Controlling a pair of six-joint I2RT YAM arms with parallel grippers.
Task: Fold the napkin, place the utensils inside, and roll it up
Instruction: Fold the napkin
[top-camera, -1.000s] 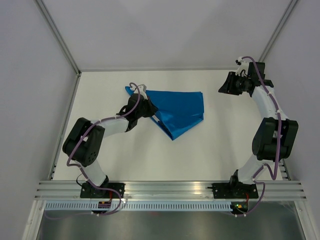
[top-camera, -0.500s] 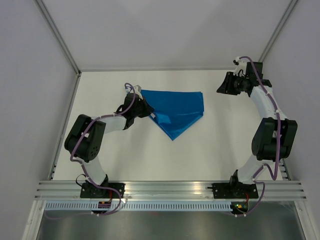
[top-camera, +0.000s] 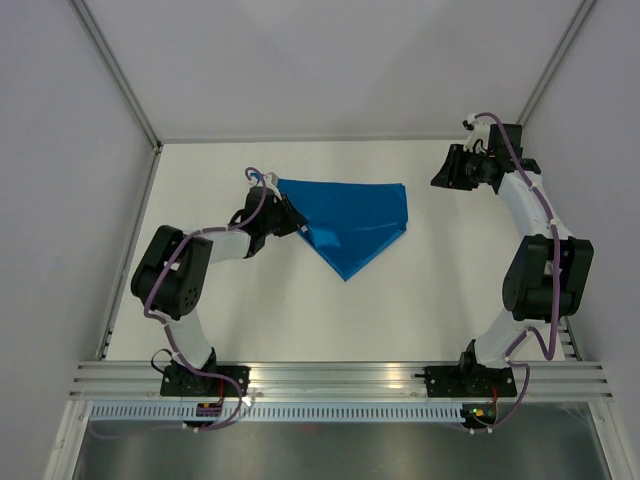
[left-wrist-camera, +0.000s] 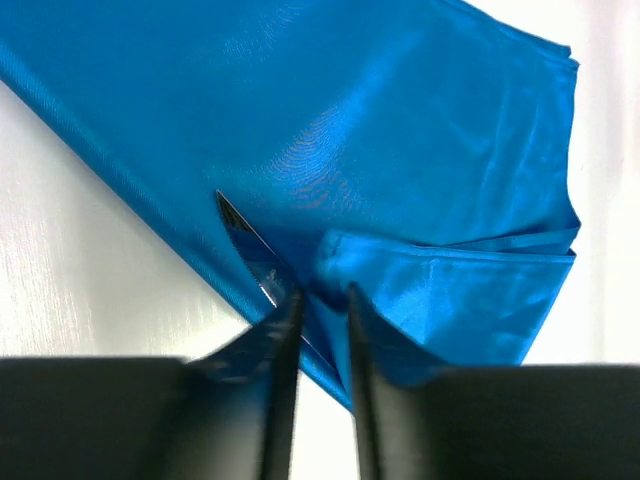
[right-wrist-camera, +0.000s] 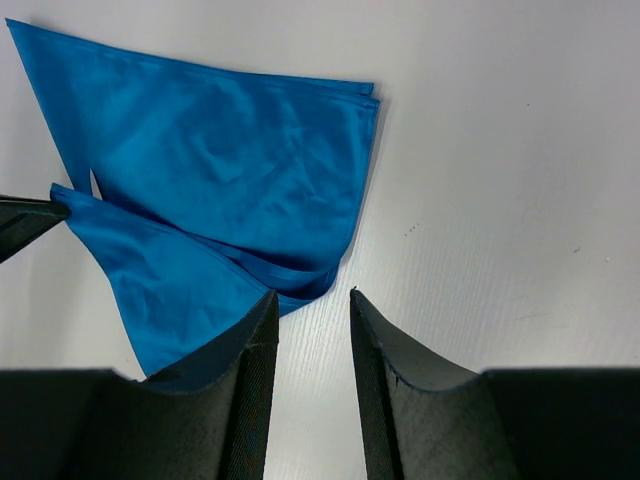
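The blue napkin (top-camera: 350, 215) lies folded into a triangle at mid table, with a flap turned over along its lower left edge. It fills the left wrist view (left-wrist-camera: 400, 130) and shows in the right wrist view (right-wrist-camera: 220, 160). My left gripper (top-camera: 283, 218) is at the napkin's left edge. Its jaws (left-wrist-camera: 320, 295) are nearly together, letting go of the flap's corner. A slim dark pointed sliver, seemingly the knife's blade (left-wrist-camera: 245, 245), lies on the cloth beside my left finger; the handle is hidden. My right gripper (top-camera: 440, 178) hovers at the far right, open and empty (right-wrist-camera: 312, 292).
The white table (top-camera: 400, 300) is bounded by grey walls at the back and sides. An aluminium rail (top-camera: 340, 375) with the arm bases runs along the near edge.
My left gripper has drawn a little to the left, and the flap's corner has come with it. The right arm has shifted very slightly.
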